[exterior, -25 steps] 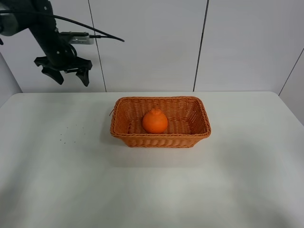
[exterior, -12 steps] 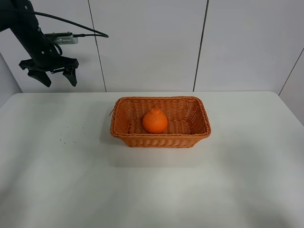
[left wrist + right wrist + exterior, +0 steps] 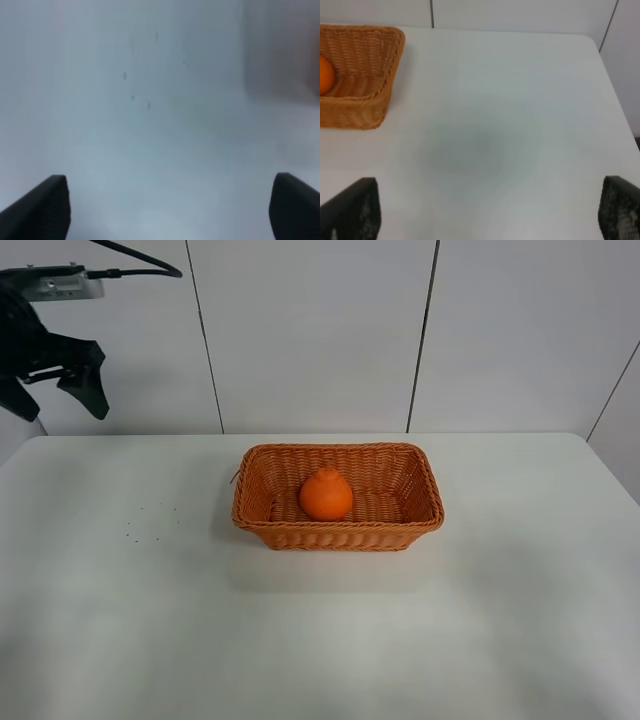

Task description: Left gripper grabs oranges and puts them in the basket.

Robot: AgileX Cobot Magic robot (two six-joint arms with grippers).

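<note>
The orange point(image 3: 325, 494) sits inside the wicker basket point(image 3: 262, 508) at the middle of the white table, left of the basket's centre. My left gripper point(image 3: 55, 400) hangs open and empty high at the far left, well away from the basket. Its two black fingertips point(image 3: 42, 205) frame bare table in the left wrist view. My right gripper point(image 3: 485, 212) is open and empty above the table right of the basket. The right wrist view shows the basket's end point(image 3: 367, 100) and an edge of the orange point(image 3: 324, 75).
A few small dark specks point(image 3: 150, 520) lie on the white table point(image 3: 320, 640) left of the basket. Grey wall panels stand behind the table. The table's right edge point(image 3: 615, 100) shows in the right wrist view.
My left gripper has moved left and slightly up, away from the basket, staying open and empty. The orange and basket have not moved.
</note>
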